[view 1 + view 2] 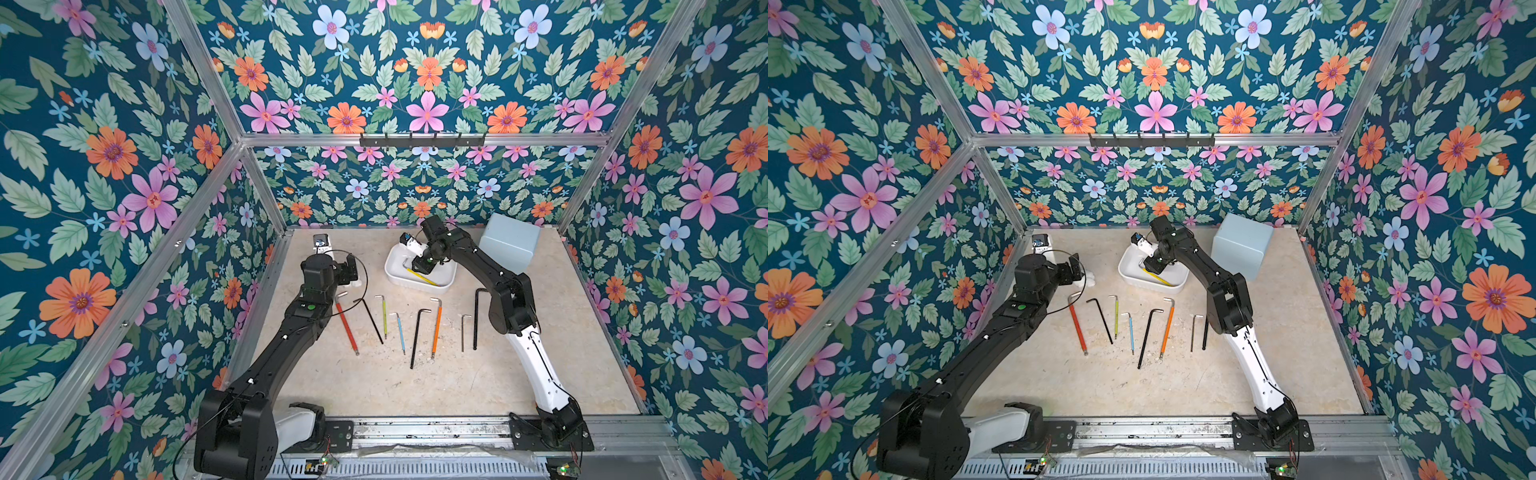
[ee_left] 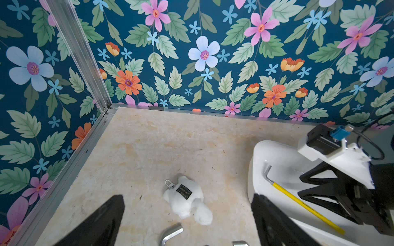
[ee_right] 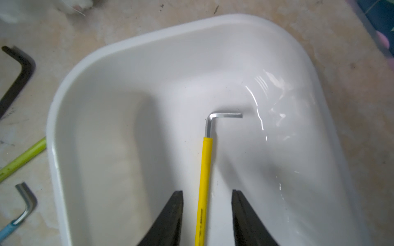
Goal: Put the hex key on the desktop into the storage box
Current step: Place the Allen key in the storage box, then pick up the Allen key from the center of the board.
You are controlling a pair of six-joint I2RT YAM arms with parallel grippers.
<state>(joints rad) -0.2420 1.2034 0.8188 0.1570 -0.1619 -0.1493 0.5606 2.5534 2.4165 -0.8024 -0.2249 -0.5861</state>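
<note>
- Left gripper (image 2: 187, 201), jaws wide apart, hangs over a white plush toy (image 2: 183, 205) on the table (image 1: 457, 386).
- Eight keys (image 1: 417, 336) lie in a row on the table.
- Yellow key (image 3: 205, 170) lies inside the white box (image 3: 149, 34).
- Right gripper (image 3: 206, 191): jaws apart, either side of the yellow shaft, not touching it.
- Blue box (image 1: 509, 245) stands near the white box.

Three walls (image 1: 428, 75) enclose the scene, covered in dark teal wallpaper printed with pink, orange and pale blue flowers among green leaves. Slanting aluminium posts (image 1: 202, 66) mark the back corners. A horizontal aluminium bar (image 1: 299, 139) joins them and carries a black hook rail (image 1: 422, 142) at its middle. The lighting is soft and even.
</note>
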